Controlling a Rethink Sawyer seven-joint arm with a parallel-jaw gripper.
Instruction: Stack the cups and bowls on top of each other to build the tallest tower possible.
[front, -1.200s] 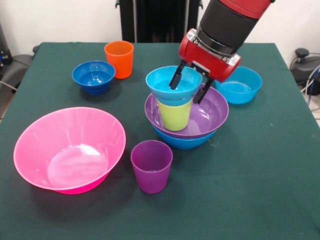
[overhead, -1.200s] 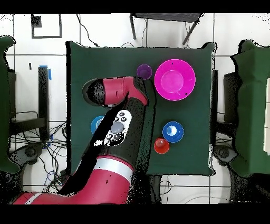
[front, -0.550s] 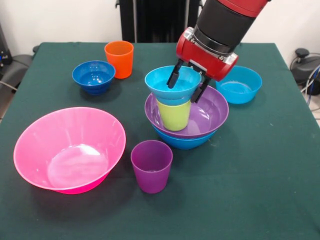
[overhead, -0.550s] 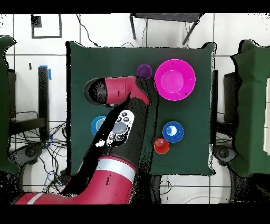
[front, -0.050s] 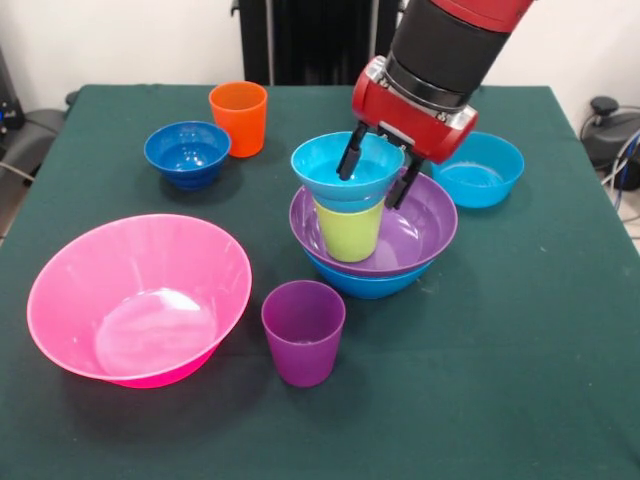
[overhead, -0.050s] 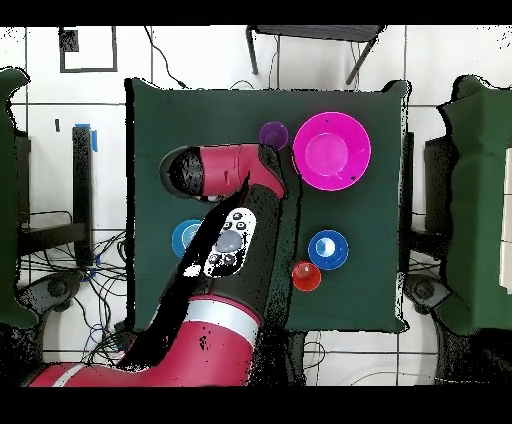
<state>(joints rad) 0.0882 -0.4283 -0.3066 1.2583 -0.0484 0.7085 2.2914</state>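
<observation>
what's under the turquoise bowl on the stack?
The turquoise bowl sits on a lime green cup standing in the purple bowl, which nests in a blue bowl. The cup's rim is covered.

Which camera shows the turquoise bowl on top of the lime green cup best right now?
The front view. There the glossy turquoise plastic bowl sits in plain sight on the lime green tumbler, with the gripper straddling its right rim, one finger inside, one outside. In the overhead view the red arm covers that bowl entirely.

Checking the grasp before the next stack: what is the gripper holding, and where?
The gripper straddles the right rim of the turquoise bowl atop the lime green cup; it is open and holds nothing.
</observation>
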